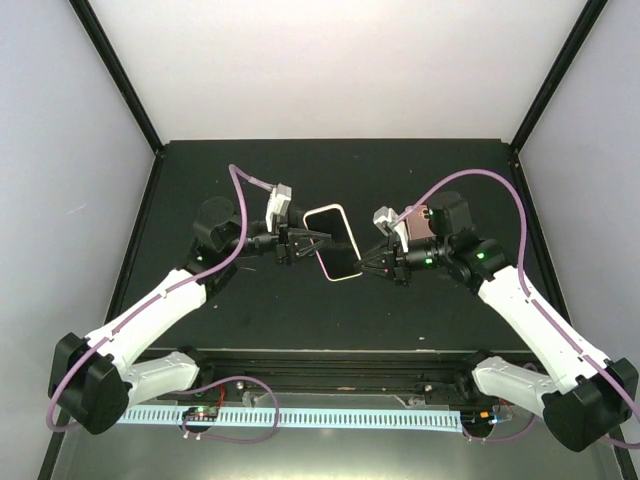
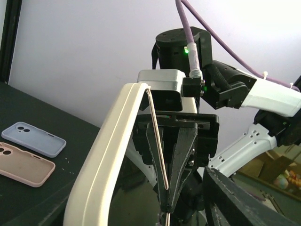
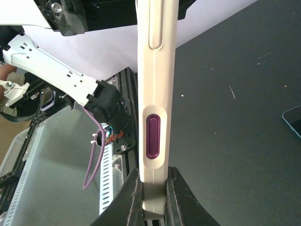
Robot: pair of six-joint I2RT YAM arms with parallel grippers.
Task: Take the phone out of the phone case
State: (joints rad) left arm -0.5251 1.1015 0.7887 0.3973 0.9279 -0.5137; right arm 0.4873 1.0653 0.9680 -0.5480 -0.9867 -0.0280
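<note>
From above, the phone [image 1: 333, 243] hangs over the black table [image 1: 250, 320], screen up, in its cream phone case [image 1: 342, 278], between the two arms and near the table's middle. The left gripper [image 1: 318, 243] has its fingers spread in a V around the left edge. The right gripper [image 1: 368, 262] pinches the lower right corner.

Through the left wrist camera, the case's cream edge [image 2: 108, 155] rises in a curve. A thin pinkish rim [image 2: 157, 141] splits away from it below the top corner; I can't tell whether that is the phone. The one left finger [image 2: 235, 202] I can see stands clear of the case, so these jaws are apart and holding nothing. Beyond, the right gripper's dark fingers [image 2: 176, 150] hold the far edge. A lavender case [image 2: 33, 139] and a pink case [image 2: 23, 165] lie side by side on the table.

Through the right wrist camera, the case stands on edge, with a purple button [image 3: 154, 136] on it. The right fingers [image 3: 129, 197] are clamped narrowly on its lower end.
</note>
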